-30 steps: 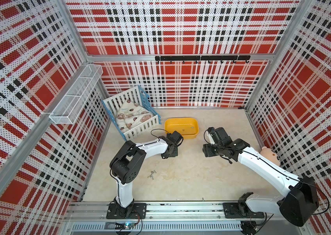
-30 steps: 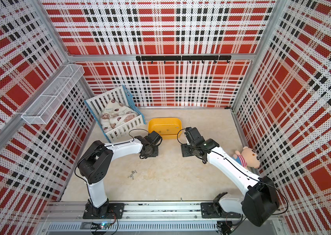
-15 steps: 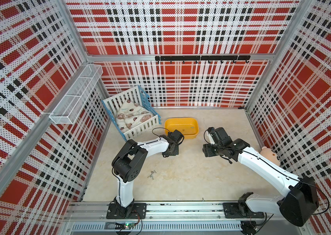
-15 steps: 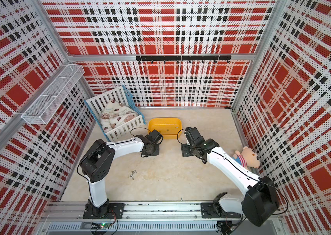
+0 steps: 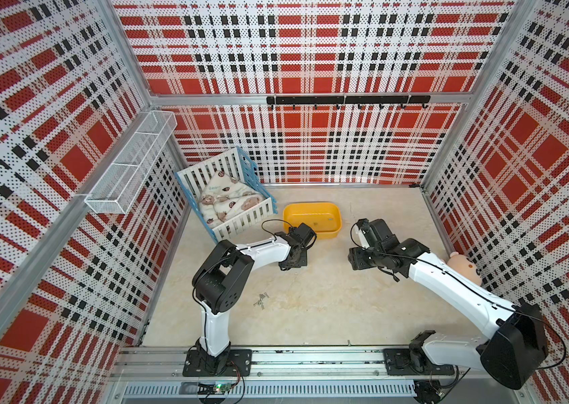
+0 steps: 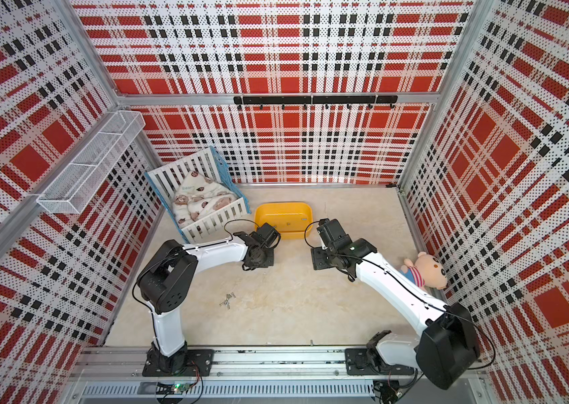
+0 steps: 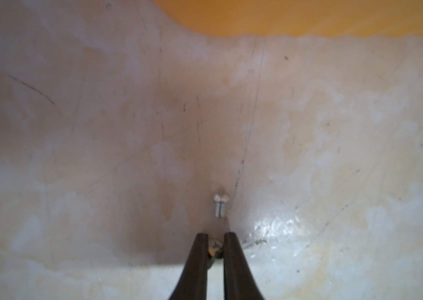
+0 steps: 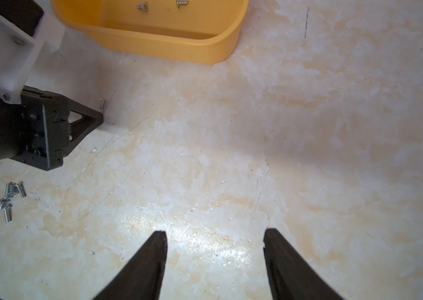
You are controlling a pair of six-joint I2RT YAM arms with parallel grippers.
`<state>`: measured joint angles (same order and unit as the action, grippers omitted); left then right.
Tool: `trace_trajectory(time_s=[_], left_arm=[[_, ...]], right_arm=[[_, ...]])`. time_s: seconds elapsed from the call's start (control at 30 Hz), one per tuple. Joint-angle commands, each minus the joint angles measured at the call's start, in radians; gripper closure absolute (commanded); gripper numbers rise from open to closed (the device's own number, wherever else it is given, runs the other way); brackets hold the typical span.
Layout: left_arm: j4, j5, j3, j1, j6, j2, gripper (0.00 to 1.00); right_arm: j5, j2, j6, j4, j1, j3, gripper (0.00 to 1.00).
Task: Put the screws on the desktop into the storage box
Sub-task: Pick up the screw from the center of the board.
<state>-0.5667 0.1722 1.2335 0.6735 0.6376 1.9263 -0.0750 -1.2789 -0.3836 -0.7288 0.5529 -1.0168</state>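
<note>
Pinching one screw between its tips: left gripper, jaws nearly together, low over the desktop. Loose screw just ahead, long axis in line with the fingers, head toward the storage box at 1 o'clock. Screw pile at 7 o'clock. Right gripper: jaws wide apart, empty.
</note>
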Motion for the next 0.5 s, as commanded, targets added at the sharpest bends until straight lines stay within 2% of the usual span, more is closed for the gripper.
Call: trace_trajectory(time_s=[0.0,0.23,0.47], left_arm=[[-0.045,0.027,0.017,0.002,-0.011,-0.029,0.89],[-0.118,0.066,0.12,0.005,-0.019,-0.084,0.89],[-0.163,0.084,0.296,-0.027,-0.053,-0.034,0.89]], right_arm=[[-0.011,0.001,-0.001,0.008,-0.006,-0.009,0.35],[-0.015,0.005,-0.006,0.009,-0.007,-0.007,0.35],[-0.025,0.015,-0.011,0.007,-0.007,-0.006,0.35]])
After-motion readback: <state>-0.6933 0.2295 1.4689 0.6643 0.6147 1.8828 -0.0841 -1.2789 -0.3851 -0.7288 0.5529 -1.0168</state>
